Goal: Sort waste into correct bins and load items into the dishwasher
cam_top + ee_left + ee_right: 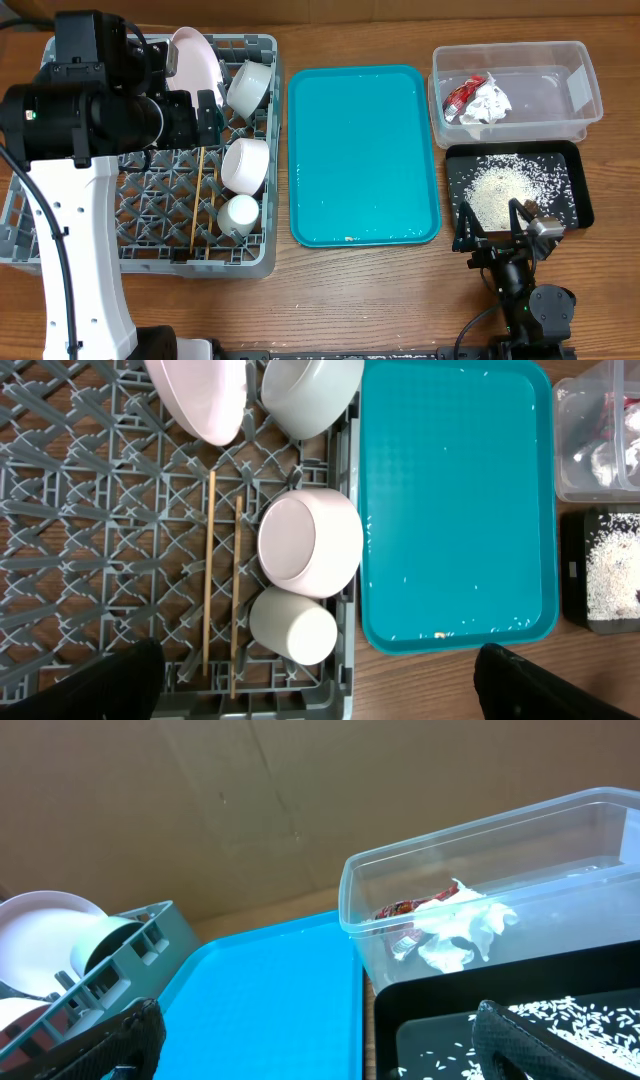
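The wooden tabletop (380,290) is backed by brown cardboard. At its left stands the grey dish rack (160,200). It holds a white plate (195,58) on edge, two white bowls (250,85), a small white cup (238,214) and a pair of chopsticks (203,195) lying flat on the grid. The left tool (318,652) hangs above the rack, fingers spread wide and holding nothing. A teal tray (362,150) lies in the middle. At the right, the clear tub (510,47) contains the crumpled red-and-white wrapper (478,98). Just beside it, nearer the robot, the black tray (583,190) holds loose rice (495,185). The right tool (490,222), also spread wide and empty, hovers well above the black tray's near edge.
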{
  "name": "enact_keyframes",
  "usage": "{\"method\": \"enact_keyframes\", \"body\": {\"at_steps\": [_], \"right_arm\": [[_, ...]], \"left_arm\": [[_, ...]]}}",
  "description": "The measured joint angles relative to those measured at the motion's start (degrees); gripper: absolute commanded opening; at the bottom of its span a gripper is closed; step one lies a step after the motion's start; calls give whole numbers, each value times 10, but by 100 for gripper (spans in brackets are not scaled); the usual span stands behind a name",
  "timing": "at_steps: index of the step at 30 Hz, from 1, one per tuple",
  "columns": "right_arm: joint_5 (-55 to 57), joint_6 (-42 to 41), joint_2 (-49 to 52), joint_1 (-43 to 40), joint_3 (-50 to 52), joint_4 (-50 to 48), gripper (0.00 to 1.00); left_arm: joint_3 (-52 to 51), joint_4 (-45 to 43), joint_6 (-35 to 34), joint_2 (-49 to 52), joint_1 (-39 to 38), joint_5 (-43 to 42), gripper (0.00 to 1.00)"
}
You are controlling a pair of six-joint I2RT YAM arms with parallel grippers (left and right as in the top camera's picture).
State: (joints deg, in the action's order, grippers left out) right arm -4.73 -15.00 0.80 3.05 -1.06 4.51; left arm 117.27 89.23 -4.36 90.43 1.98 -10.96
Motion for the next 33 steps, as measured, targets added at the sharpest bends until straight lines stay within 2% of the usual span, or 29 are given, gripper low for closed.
{"method": "enact_keyframes", "body": {"at_steps": [11, 19, 25, 29, 33], "right_arm": [[0, 0, 0, 0, 0, 0, 100], [0, 0, 0, 0, 0, 0, 100], [0, 0, 0, 0, 0, 0, 100], [-2, 0, 0, 0, 0, 0, 100], [-4, 0, 0, 0, 0, 1, 100]], "left_arm": [[0, -2, 1, 0, 0, 3, 100], [0, -50, 15, -10, -4, 73, 100], [-38, -180, 16, -95, -24, 71, 100], [-137, -320, 16, -189, -24, 56, 100], [-272, -412, 16, -287, -24, 50, 100]]}}
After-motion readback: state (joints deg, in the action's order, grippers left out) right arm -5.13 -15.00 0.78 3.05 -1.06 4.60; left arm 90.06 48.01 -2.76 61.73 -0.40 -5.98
